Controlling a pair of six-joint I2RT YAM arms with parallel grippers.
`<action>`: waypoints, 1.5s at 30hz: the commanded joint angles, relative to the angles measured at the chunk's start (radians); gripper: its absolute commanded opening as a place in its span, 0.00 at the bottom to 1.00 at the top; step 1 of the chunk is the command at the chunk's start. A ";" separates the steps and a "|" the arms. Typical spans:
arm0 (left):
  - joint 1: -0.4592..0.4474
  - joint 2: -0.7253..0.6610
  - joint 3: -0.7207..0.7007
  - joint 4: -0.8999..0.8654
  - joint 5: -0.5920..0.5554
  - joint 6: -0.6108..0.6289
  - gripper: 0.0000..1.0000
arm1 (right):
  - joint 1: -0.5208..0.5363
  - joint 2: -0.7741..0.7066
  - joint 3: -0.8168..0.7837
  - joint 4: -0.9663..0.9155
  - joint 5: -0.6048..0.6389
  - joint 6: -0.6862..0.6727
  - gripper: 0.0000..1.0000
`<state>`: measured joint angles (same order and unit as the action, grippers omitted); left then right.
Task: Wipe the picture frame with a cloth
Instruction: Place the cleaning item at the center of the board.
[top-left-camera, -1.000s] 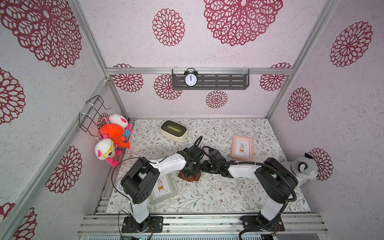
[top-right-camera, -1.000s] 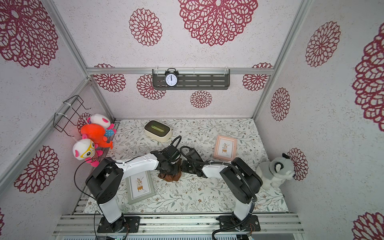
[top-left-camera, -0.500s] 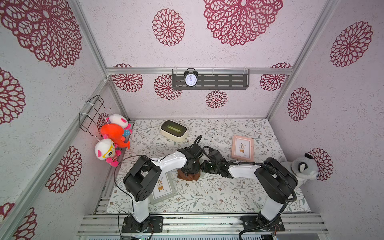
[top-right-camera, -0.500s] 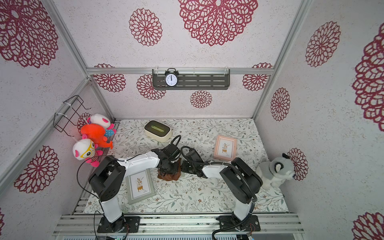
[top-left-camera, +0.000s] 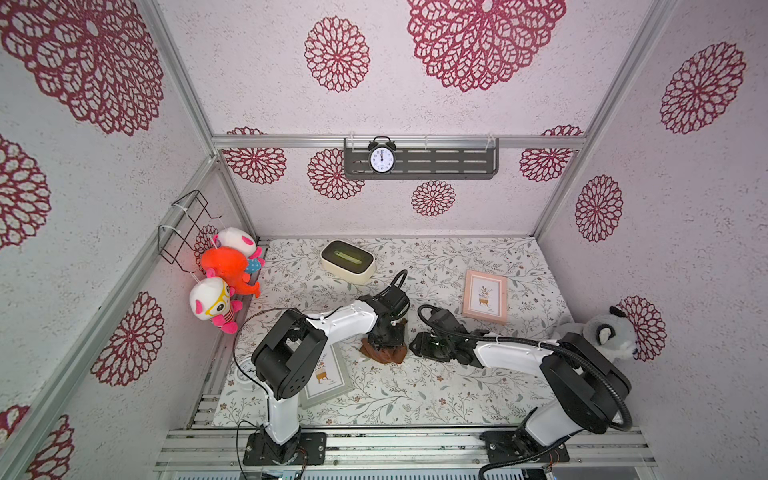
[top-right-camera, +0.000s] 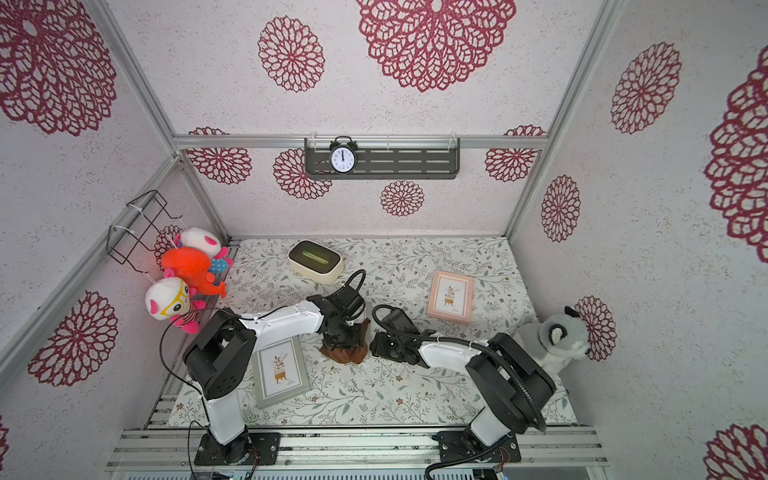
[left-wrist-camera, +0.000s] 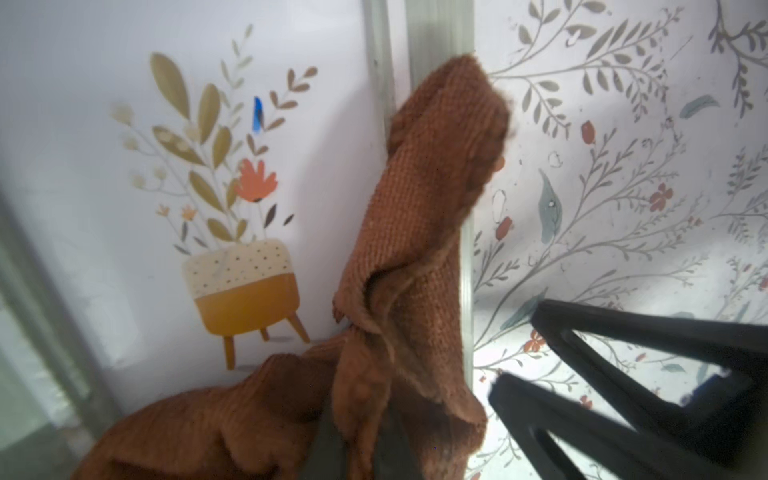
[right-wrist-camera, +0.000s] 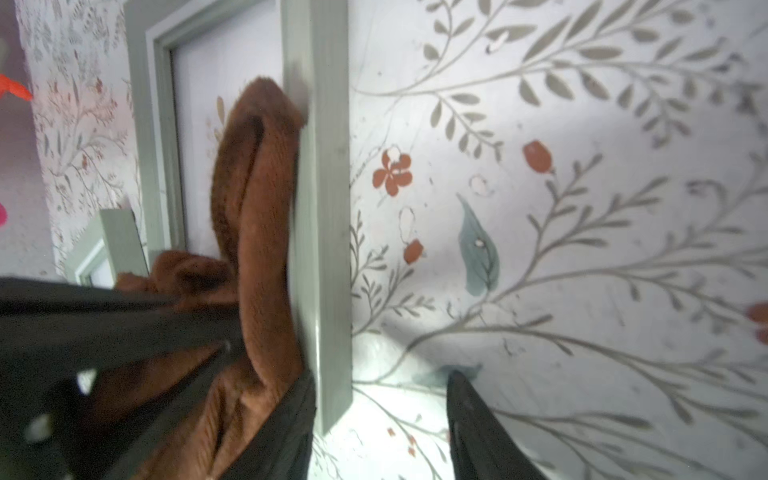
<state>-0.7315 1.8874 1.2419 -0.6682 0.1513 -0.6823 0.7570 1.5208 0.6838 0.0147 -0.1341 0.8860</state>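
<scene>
In a top view the left arm (top-left-camera: 291, 361) covers much of the grey-green rectangular picture frame (top-left-camera: 328, 376) near the table's (top-left-camera: 415, 395) front left corner. The left gripper (top-left-camera: 384, 338) hides its own fingertips and part of the rust-brown fabric cloth (top-left-camera: 384, 354). The left wrist view cuts the cloth off at its edge.

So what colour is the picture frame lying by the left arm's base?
Pale grey-green: the rectangular picture frame shows it best in the right wrist view.

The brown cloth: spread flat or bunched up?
Bunched up: the cloth is gathered in crumpled folds, pinched by the shut left end effector.
</scene>
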 joint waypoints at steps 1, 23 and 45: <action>0.016 -0.013 0.038 -0.002 0.053 -0.028 0.00 | -0.005 -0.090 -0.025 -0.061 0.014 -0.001 0.59; -0.004 0.305 0.452 0.157 0.368 -0.144 0.00 | -0.073 -0.522 -0.036 -0.373 0.109 -0.127 0.92; 0.037 0.337 0.394 0.150 0.203 -0.152 0.35 | -0.192 -0.285 -0.064 -0.007 0.018 -0.170 0.93</action>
<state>-0.7147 2.2189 1.6608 -0.5514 0.3756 -0.8188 0.5690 1.2152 0.6025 -0.1337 -0.0883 0.7357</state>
